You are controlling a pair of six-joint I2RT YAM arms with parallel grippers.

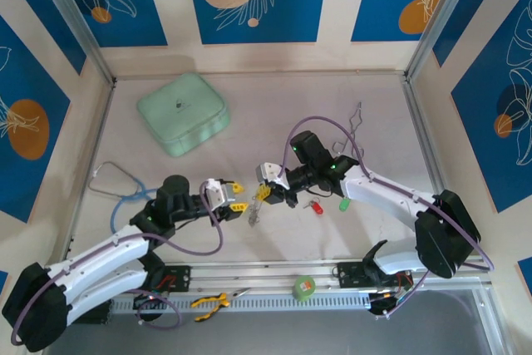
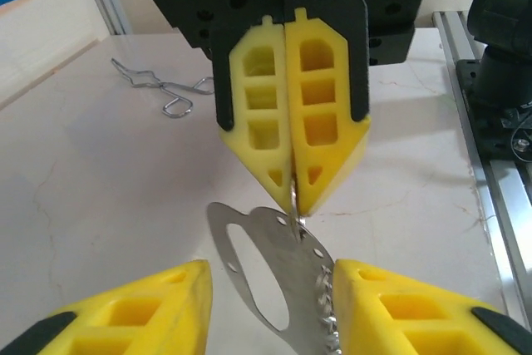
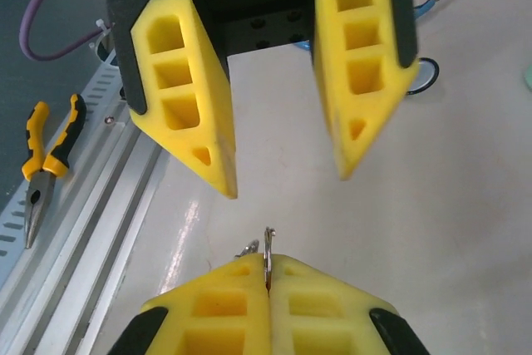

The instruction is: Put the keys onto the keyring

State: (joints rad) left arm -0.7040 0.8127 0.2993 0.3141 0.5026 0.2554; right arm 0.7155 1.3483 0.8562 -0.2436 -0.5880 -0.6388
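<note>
The keyring [image 2: 296, 263] is a flat silvery plate with an oblong opening and a metal coil along one edge. It hangs well above the table mid-front [image 1: 253, 212]. My right gripper [image 1: 264, 193] is shut on its thin upper edge, which the left wrist view [image 2: 293, 201] and the right wrist view [image 3: 268, 268] also show. My left gripper [image 1: 233, 197] is open, its yellow fingers either side of the plate [image 2: 270, 276] and apart from it [image 3: 287, 182]. The red-headed key [image 1: 316, 207] and the green-headed key [image 1: 342, 204] lie on the table right of the grippers, beside the right arm.
A mint-green case [image 1: 183, 112] sits at the back left. Blue tubing [image 1: 116, 184] lies at the left and a bent wire piece [image 1: 356, 122] at the back right. A green tape roll [image 1: 305, 288] and yellow pliers [image 1: 212, 301] rest on the front rail.
</note>
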